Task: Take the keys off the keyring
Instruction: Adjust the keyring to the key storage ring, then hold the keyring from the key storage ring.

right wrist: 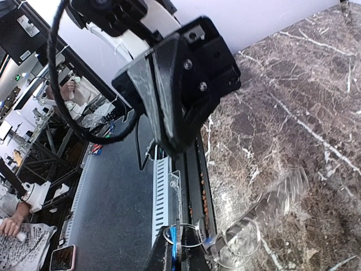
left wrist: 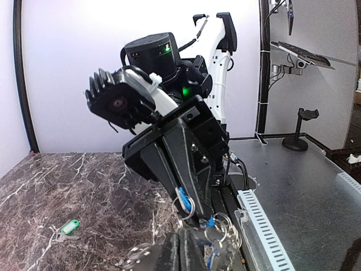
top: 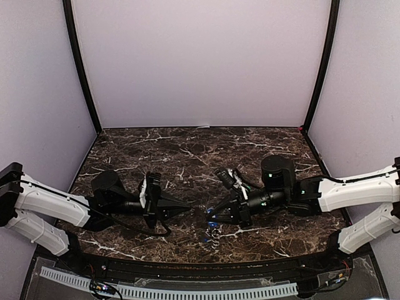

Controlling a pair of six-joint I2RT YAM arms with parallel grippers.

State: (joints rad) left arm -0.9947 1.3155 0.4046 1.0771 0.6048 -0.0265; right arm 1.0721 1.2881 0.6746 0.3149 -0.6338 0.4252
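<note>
Left arm reaches in low from 9 o'clock, forearm level over the table [top: 187, 150], nose pointing to 3. The left gripper [top: 187, 205] is clenched tight, and I can see nothing between its fingers. Right arm mirrors it from 3 o'clock, tipped slightly down. The two tips nearly meet, just apart. The right gripper [top: 211, 214] is clamped on the keyring [left wrist: 223, 226], which dangles at 6 o'clock from its tips, just above the table's near edge. It's a bunch of wire loops, too tangled to count. Blue keys [left wrist: 210, 223]: at least two show on the bunch. One green key [left wrist: 69, 227] lies alone on the marble, at 8 o'clock in the left wrist view, well apart.
</note>
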